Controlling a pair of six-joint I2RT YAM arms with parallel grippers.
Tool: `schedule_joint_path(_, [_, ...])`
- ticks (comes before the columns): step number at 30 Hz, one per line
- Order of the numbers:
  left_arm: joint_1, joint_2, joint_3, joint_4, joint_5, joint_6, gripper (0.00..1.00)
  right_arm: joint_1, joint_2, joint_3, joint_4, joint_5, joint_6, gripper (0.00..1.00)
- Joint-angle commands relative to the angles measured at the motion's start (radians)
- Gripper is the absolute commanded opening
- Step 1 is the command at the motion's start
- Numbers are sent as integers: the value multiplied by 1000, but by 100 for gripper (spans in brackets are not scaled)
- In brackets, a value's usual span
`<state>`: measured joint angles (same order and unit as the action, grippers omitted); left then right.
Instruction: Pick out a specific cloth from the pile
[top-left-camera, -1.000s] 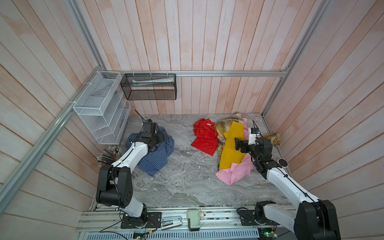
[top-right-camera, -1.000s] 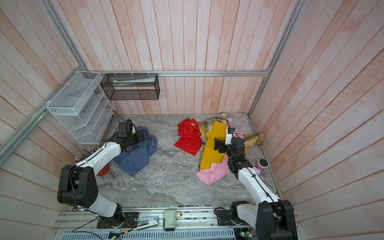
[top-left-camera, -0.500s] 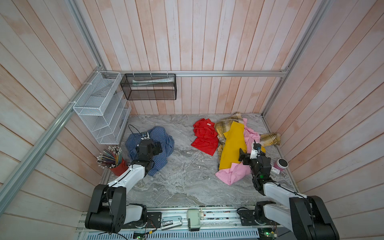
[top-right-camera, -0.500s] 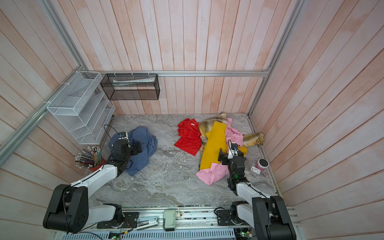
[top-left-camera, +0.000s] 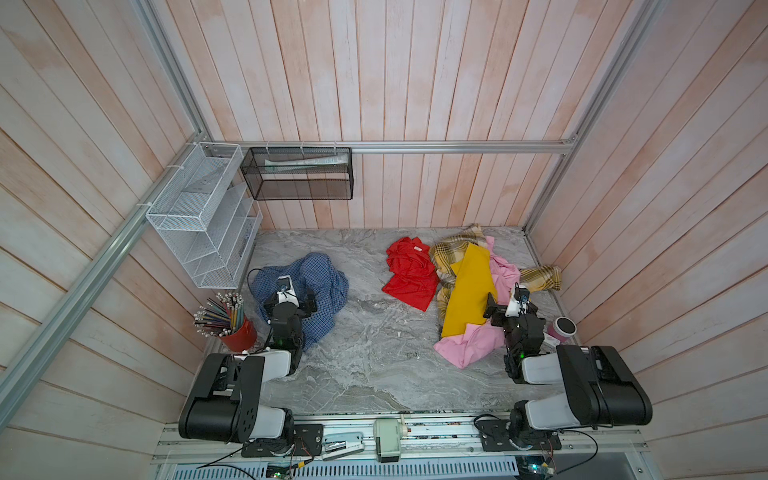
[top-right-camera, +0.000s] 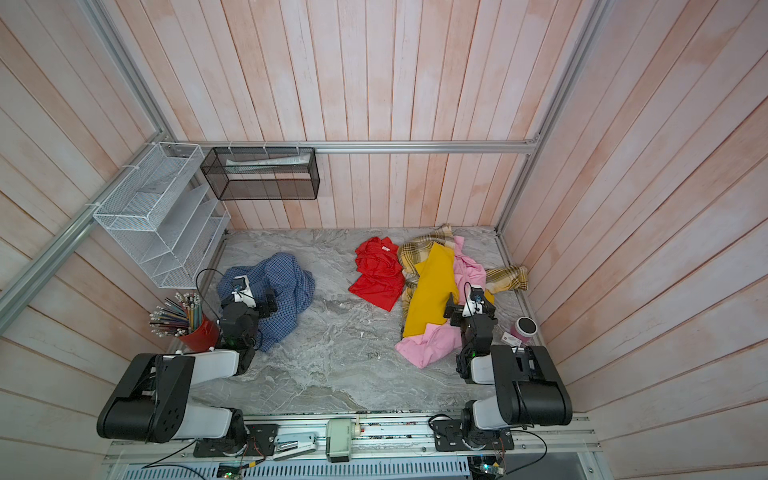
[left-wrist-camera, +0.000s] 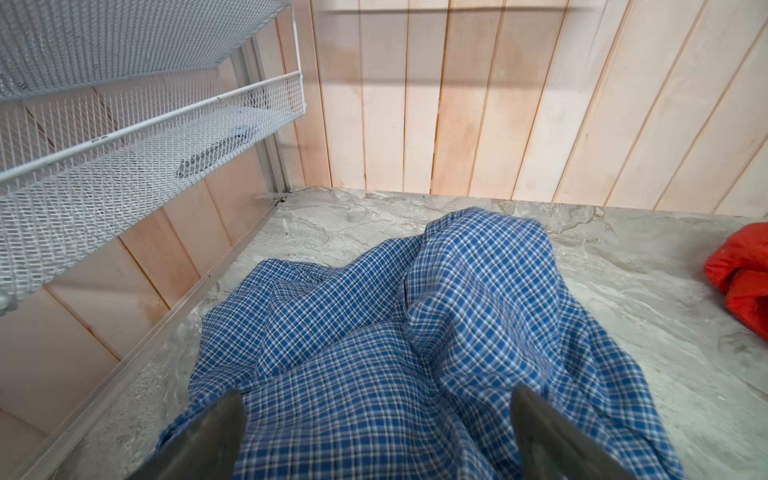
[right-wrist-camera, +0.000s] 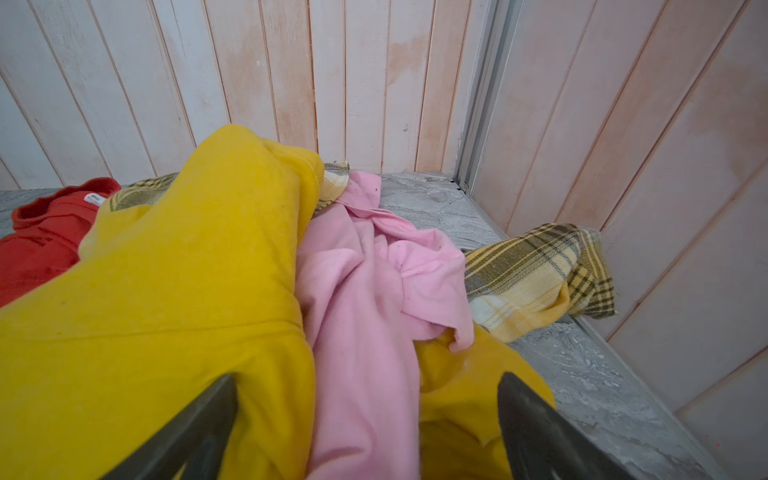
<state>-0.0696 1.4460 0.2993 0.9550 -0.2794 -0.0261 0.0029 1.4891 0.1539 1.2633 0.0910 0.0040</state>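
The tabletop (top-left-camera: 374, 353) carries the pile (top-left-camera: 467, 286). The cloth (top-left-camera: 328, 286) lies well left of the pile, apart, its near part hidden behind the left pincer (top-left-camera: 291, 301): jaws spread, nothing gripped. The right pincer (right-wrist-camera: 365, 399) sits over the pile, jaws spread, empty; fabric contact hard to tell.

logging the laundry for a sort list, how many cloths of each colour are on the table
blue check cloth: 1
red cloth: 1
yellow-brown plaid cloth: 1, seemingly one piece running under the others
mustard yellow cloth: 1
pink cloth: 1
total: 5
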Motion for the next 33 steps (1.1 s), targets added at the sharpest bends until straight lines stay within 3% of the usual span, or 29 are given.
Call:
schedule_joint_path(1, [26,56,-42,184,60,2,100,-7,50,33,87,-14,6,98])
schedule_joint_path(4, [40,119,-78,323,90,4,100,-9,30,71,-20,-28,-3,98])
schedule_joint_path(7, [53,91,-57,233,169,14,100,-25,39,84,-33,-40,13,98])
schedule_joint_path(11, [59,95,-18,165,156,2,100,-31,34,90,-54,-54,17,98])
schedule_joint_path(33, [58,96,-18,171,158,3,100,-32,34,90,-53,-54,17,98])
